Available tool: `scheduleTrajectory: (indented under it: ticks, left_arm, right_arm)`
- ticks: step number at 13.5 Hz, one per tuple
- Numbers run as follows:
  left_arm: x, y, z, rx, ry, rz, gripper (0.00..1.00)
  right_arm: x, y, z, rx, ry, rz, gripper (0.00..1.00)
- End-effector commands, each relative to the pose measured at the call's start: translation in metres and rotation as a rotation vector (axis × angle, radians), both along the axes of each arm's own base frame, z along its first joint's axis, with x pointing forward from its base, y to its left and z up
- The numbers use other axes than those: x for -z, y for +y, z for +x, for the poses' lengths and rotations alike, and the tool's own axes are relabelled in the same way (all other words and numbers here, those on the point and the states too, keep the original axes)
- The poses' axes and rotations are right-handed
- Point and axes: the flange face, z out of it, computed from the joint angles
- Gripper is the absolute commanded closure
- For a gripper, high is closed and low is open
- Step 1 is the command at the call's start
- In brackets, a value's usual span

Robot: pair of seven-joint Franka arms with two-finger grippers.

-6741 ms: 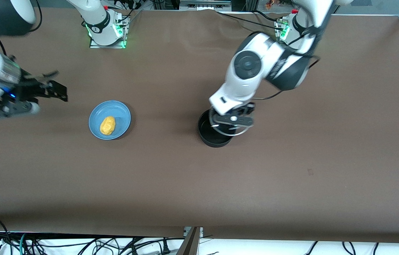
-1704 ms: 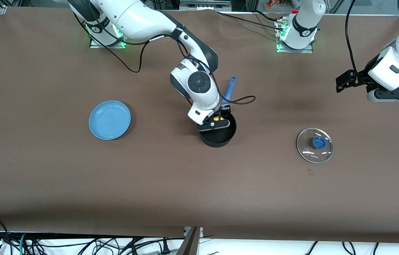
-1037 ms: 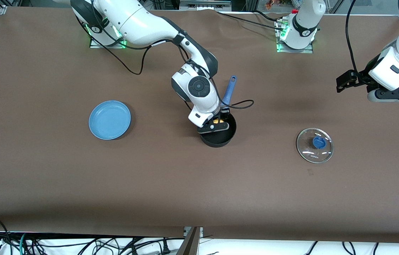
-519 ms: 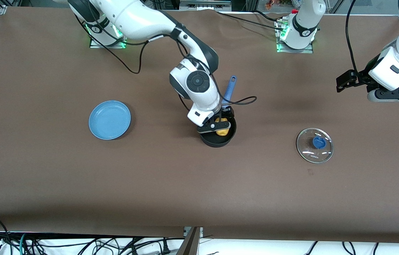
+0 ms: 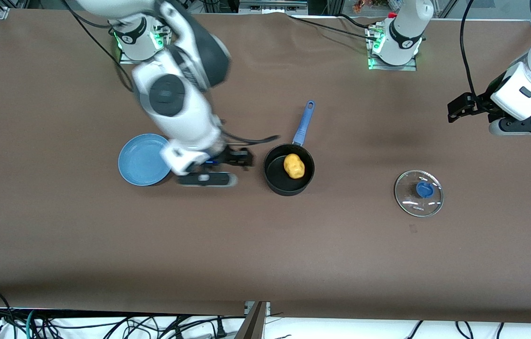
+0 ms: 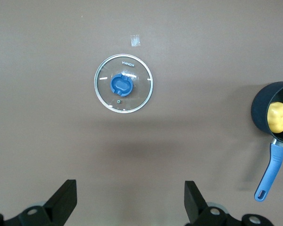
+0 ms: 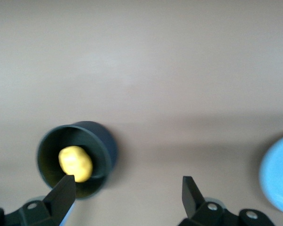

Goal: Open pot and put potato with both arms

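Observation:
The black pot (image 5: 289, 175) with its long blue handle (image 5: 304, 123) stands open at the table's middle. The yellow potato (image 5: 294, 166) lies inside it; it also shows in the right wrist view (image 7: 75, 163) and the left wrist view (image 6: 278, 117). My right gripper (image 5: 234, 162) is open and empty, up over the table between the blue plate and the pot. My left gripper (image 5: 470, 109) is open and empty, held over the left arm's end of the table and waits there.
A flat blue plate (image 5: 145, 159) lies empty toward the right arm's end. The glass lid (image 5: 419, 193) with a blue knob lies flat on the table toward the left arm's end, also in the left wrist view (image 6: 123, 84).
My right gripper let go of the potato into the pot, then rose and swung away toward the blue plate. The left arm has moved away from the pot.

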Motion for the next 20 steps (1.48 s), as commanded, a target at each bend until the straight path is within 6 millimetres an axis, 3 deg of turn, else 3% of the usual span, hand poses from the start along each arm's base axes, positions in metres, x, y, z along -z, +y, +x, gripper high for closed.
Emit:
scheduleTrajectory:
  ticks: [1, 3, 6, 8, 11, 14, 20]
  left_arm:
    - [-0.007, 0.001, -0.003, 0.005, 0.001, 0.006, 0.00]
    - [-0.006, 0.001, -0.004, 0.003, 0.008, 0.005, 0.00]
    - [-0.006, -0.001, -0.005, 0.007, 0.018, 0.005, 0.00]
    - [-0.006, -0.001, -0.005, 0.006, 0.020, 0.005, 0.00]
    - [-0.006, 0.000, -0.005, 0.004, 0.020, 0.005, 0.00]
    - [-0.003, -0.001, -0.003, 0.009, 0.024, 0.009, 0.00]
    - [-0.003, -0.005, -0.003, 0.013, 0.019, 0.014, 0.00]
  right_arm:
    - [-0.052, -0.057, -0.018, -0.035, 0.055, -0.038, 0.00]
    - [-0.083, -0.116, -0.029, -0.051, 0.087, -0.068, 0.00]
    - [-0.113, -0.192, -0.049, -0.071, 0.096, -0.098, 0.00]
    - [-0.126, -0.224, -0.069, -0.073, 0.091, -0.103, 0.00]
    - [-0.126, -0.266, -0.094, -0.152, 0.102, -0.101, 0.00]
    - [-0.131, -0.275, -0.094, -0.182, 0.109, -0.109, 0.00]
    - [-0.141, -0.273, -0.089, -0.196, 0.082, -0.108, 0.00]
